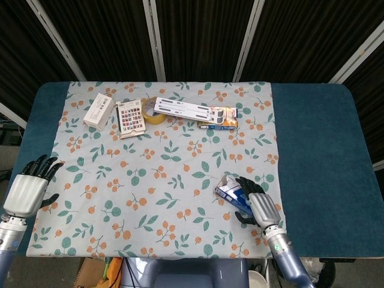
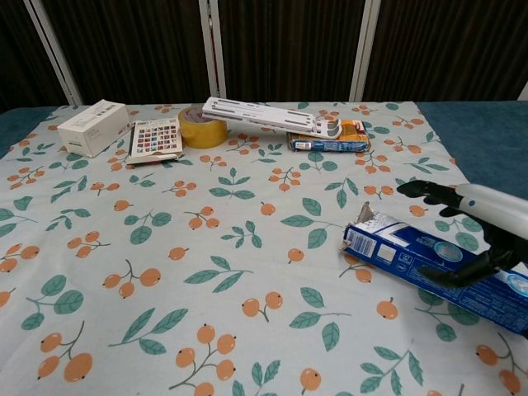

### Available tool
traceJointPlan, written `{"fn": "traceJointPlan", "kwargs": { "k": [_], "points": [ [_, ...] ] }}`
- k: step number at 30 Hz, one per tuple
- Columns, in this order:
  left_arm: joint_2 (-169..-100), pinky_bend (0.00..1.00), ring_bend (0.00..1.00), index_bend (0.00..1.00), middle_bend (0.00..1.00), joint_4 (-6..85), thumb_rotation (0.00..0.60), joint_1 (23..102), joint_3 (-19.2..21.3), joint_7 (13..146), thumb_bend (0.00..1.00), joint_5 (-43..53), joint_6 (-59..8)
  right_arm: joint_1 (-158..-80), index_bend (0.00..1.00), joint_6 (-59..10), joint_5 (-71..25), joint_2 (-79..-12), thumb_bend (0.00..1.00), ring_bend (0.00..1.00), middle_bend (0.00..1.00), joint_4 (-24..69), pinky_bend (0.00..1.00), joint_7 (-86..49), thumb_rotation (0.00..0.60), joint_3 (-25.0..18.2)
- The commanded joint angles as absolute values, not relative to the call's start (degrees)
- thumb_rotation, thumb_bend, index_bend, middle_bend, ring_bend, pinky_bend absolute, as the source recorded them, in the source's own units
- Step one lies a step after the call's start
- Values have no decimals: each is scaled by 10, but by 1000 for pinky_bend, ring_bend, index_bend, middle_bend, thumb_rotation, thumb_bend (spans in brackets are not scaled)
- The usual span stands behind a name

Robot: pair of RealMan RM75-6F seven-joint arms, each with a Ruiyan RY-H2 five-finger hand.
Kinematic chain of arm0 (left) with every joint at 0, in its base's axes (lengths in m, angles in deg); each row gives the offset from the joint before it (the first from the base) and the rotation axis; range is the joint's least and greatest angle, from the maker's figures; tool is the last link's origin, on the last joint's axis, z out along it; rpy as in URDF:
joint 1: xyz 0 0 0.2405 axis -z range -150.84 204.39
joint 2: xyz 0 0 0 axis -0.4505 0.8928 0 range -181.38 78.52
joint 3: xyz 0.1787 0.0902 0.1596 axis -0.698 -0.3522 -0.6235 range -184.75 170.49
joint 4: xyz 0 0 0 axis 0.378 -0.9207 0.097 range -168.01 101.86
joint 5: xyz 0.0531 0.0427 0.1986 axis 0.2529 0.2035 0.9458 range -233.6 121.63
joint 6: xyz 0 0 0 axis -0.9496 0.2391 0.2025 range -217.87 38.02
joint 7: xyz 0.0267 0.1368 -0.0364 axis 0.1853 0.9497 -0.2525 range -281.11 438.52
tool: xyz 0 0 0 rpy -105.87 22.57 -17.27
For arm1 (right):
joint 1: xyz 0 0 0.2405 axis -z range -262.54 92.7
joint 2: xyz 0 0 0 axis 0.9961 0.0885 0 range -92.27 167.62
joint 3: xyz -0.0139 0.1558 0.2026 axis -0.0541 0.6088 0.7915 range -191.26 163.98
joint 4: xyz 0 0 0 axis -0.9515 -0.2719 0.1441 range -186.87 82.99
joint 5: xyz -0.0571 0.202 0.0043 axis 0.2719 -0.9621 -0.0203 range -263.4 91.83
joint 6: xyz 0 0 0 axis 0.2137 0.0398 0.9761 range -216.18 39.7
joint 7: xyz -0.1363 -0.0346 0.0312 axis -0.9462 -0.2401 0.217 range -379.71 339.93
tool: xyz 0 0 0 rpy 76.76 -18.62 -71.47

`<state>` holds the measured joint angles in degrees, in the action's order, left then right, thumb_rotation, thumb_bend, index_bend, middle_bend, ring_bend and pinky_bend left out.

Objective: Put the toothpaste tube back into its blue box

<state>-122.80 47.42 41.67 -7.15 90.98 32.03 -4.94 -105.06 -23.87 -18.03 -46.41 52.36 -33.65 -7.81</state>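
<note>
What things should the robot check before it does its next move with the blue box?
1. Blue box lying on the tablecloth: ok.
2. Right hand on the box: ok, its fingers are open around it.
3. Box's end flaps open, facing the table's middle: ok.
4. Toothpaste tube found: not ok, neither view shows one; whether it is inside the box, cannot tell.
5. Left hand free: ok, fingers apart, holding nothing.
6. Other things out of the way: ok, the white box and yellow tape roll sit at the far edge.
</note>
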Motion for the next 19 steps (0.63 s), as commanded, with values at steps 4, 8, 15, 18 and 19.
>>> {"fn": "traceJointPlan", "kwargs": {
  "k": [4,8,15,18,19],
  "points": [
    [-1205,187,89,181,103,500,600,398,-64,902,130,298,-40,-1018,0,-199,-138,-343,331,0,59,550,83,-325,600,-96],
    [-1195,144,43,136,51,509,600,386,-60,902,117,288,-32,-996,0,-171,-96,-285,332,0,44,537,55,-312,600,-116],
    [-1181,30,0,15,0,539,600,364,-60,899,62,262,-30,-956,0,-84,1,-245,331,0,32,461,34,-302,600,-140],
    [-1177,20,0,1,0,555,600,357,-61,898,54,261,-25,-943,0,-54,24,-248,331,0,29,429,15,-291,600,-144],
    [-1176,20,0,0,0,558,600,355,-61,898,53,266,-19,-938,0,-45,28,-250,331,0,25,422,9,-286,600,-144]
  ]
}}
